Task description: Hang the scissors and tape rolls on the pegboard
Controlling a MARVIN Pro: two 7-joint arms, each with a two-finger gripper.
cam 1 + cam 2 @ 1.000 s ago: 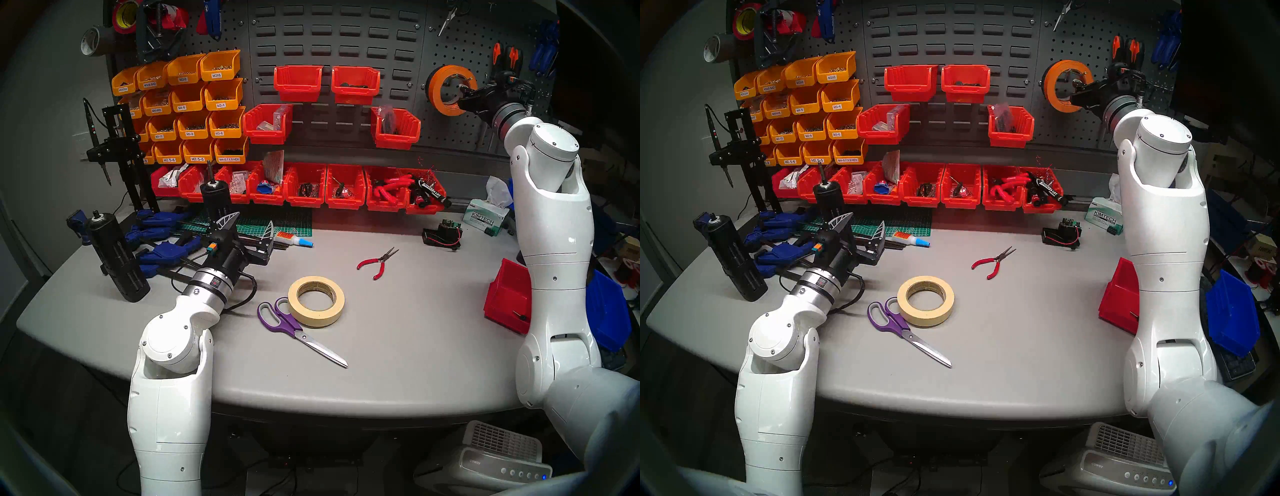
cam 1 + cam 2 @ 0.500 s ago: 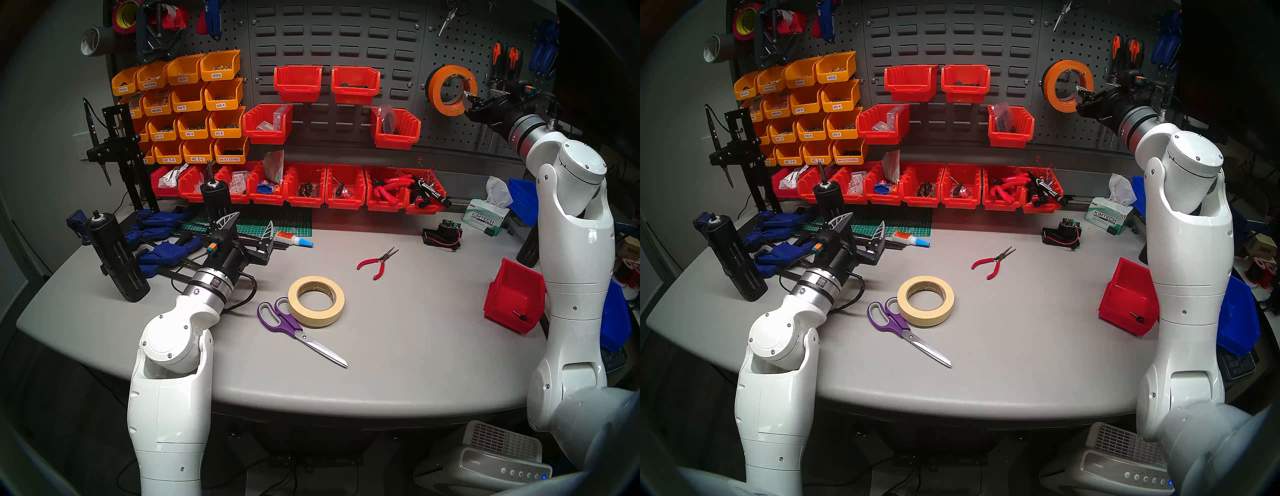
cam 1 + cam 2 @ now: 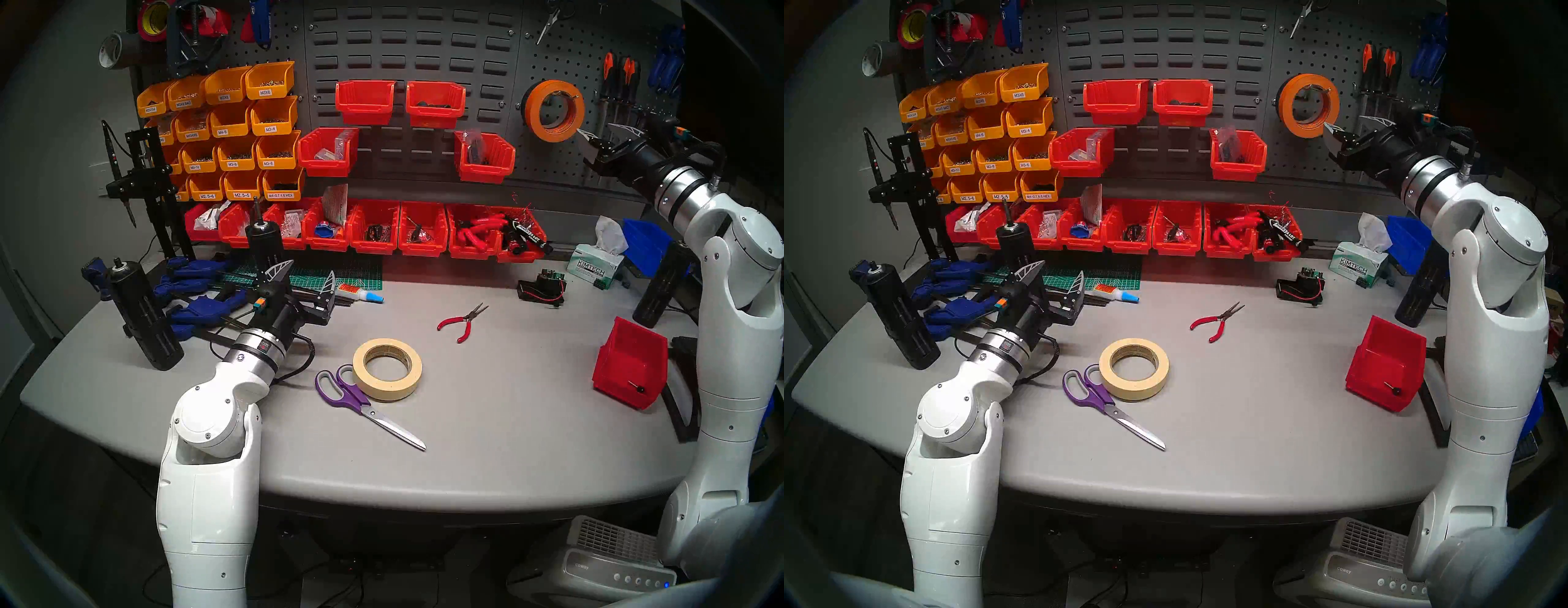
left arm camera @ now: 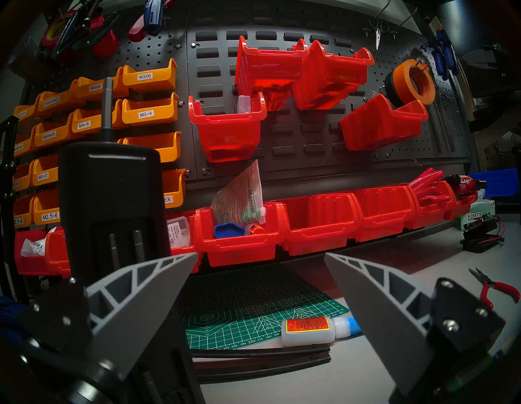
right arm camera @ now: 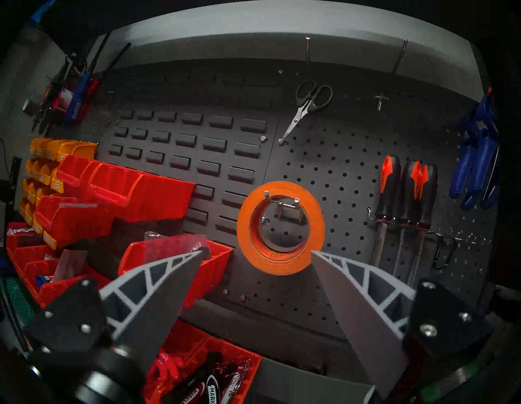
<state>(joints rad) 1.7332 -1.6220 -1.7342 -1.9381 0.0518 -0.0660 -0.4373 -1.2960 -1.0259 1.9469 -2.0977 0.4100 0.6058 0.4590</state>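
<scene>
The orange tape roll (image 3: 535, 114) (image 5: 244, 225) hangs on a metal hook of the dark perforated pegboard (image 3: 564, 59) (image 5: 338, 175). A black roll (image 4: 390, 84) hangs behind it on the same hook. My right gripper (image 3: 600, 132) (image 5: 257, 252) hovers open and empty just below and right of the orange roll, clear of it. The cream masking tape roll (image 3: 387, 384) lies flat mid-table. The purple-handled scissors (image 3: 352, 397) lie against its left side, blades pointing toward the front edge. My left gripper (image 3: 312, 271) (image 4: 261, 254) is open and empty over the green mat at the left.
Red pliers (image 3: 462, 322) lie behind the cream roll. A red bin (image 3: 630, 365) stands at the table's right. Blue clamps (image 3: 199, 297), black tool holders (image 3: 144, 314) and a glue bottle (image 3: 360, 294) crowd the left rear. Small dark-handled scissors (image 5: 308, 104) and files (image 5: 406, 191) hang on the pegboard.
My right gripper has pulled out of the orange roll and drawn back down and to the right, jaws wider. The roll stays on its hook. The left arm has not moved.
</scene>
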